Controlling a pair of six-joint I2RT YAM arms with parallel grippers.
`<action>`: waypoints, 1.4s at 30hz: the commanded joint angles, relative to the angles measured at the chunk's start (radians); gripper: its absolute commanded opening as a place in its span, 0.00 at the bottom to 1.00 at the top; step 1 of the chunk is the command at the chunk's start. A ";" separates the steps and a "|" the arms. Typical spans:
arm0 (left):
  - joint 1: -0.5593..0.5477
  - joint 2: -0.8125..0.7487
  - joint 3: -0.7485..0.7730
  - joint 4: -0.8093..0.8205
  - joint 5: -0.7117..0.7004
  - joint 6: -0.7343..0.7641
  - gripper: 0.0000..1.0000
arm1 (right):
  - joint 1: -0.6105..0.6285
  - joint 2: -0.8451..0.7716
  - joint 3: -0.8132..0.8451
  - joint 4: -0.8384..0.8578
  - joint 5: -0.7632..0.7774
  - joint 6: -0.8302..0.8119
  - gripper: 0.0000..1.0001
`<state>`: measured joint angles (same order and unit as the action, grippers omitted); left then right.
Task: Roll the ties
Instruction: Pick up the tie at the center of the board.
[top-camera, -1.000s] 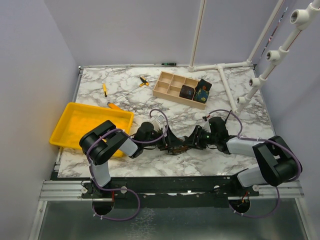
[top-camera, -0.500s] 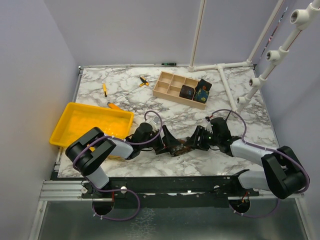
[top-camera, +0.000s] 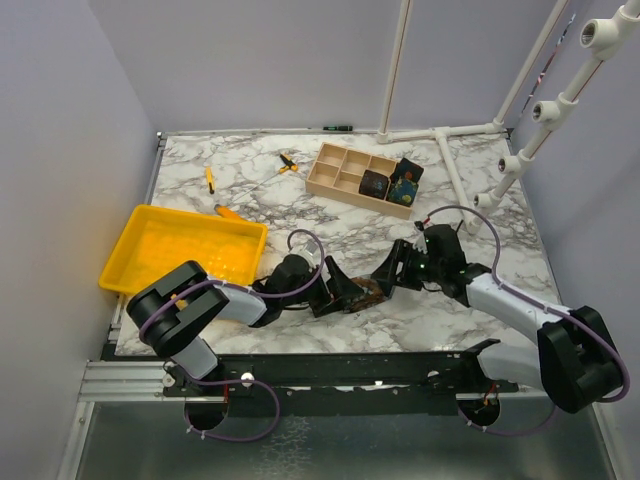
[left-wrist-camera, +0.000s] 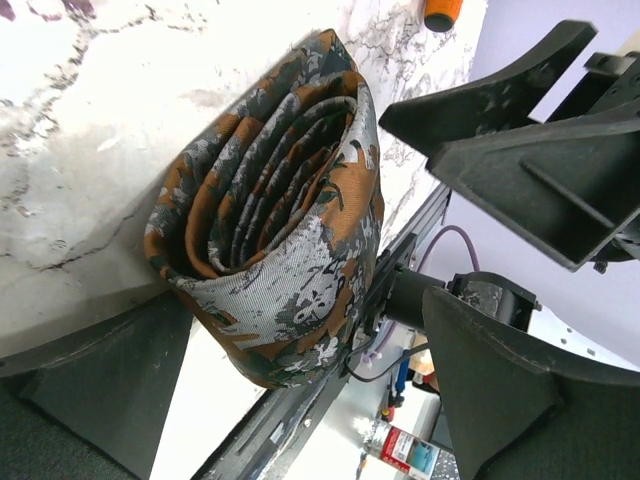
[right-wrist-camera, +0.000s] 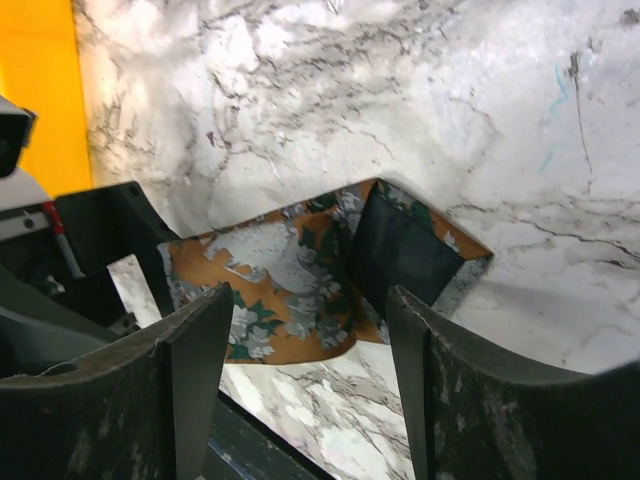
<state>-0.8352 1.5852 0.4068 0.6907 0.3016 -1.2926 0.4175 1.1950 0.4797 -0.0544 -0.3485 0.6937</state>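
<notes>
White marble bench (top-camera: 250, 190), lilac walls. Rust-brown mottled fabric tie (left-wrist-camera: 265, 200), rolled up, lies near-centre on the bench btwn both arms. Left gripper (top-camera: 328, 291) spread wide w/ the roll btwn its fingers, not squeezing. Right gripper (right-wrist-camera: 305, 305) also parted, over the tie's loose end, nothing grasped. Three dark printed tie rolls (top-camera: 375, 184) sit in far pale wooden divided tray (top-camera: 335, 170).

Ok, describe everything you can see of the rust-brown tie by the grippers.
The tie is soft woven fabric, rust-brown mottled with grey and dark green. Most of it is wound into a loose spiral roll lying on the marble table, between the fingers of the open left gripper. A short flat end, showing dark lining, reaches toward the open right gripper.
</notes>
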 joint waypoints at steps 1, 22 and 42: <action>-0.032 0.029 -0.036 -0.074 -0.071 -0.012 0.99 | 0.001 0.032 0.046 -0.032 -0.017 -0.051 0.64; -0.048 0.081 -0.050 0.008 -0.093 -0.026 0.97 | 0.001 0.110 -0.036 -0.078 0.061 -0.043 0.39; -0.020 -0.056 -0.020 -0.277 -0.157 0.143 0.99 | 0.004 -0.104 -0.004 -0.135 0.007 -0.006 0.57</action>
<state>-0.8703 1.5658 0.3923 0.6941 0.2390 -1.2743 0.4175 1.0904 0.4595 -0.1810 -0.2680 0.6819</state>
